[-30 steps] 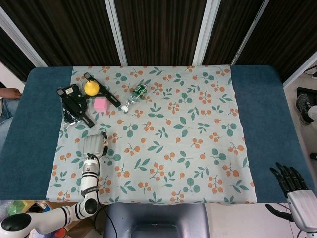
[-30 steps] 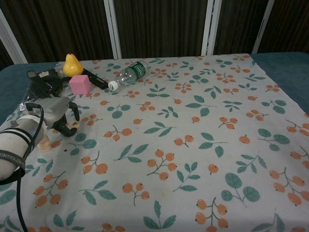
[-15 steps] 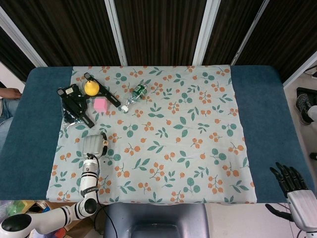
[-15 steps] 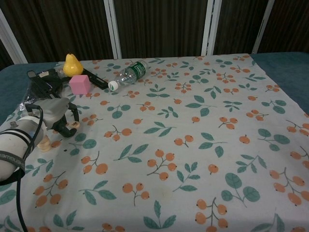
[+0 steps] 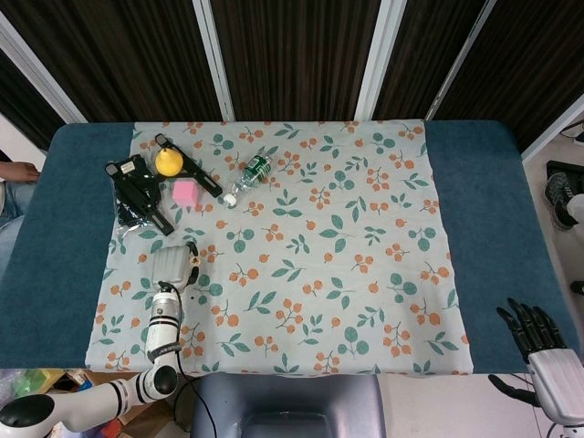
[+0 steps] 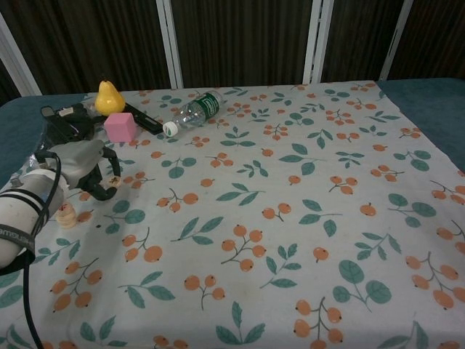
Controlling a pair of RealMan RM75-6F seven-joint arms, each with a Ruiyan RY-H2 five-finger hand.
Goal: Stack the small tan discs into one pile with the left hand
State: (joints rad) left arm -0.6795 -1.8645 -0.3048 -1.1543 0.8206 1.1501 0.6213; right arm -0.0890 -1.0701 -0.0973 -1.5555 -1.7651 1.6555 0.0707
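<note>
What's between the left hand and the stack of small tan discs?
Nothing visible. The stack of small tan discs sits on floral cloth beside the left hand, which seems to pinch another disc.

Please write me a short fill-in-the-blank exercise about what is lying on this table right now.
1. The cube beside the yellow pear is ____ in colour.
2. The plastic water bottle is lying on its ____.
3. The left hand is over the ____ side of the floral tablecloth in the chest view.
4. The bottle's cap is ____.

Missing words: pink; side; left; white
</note>
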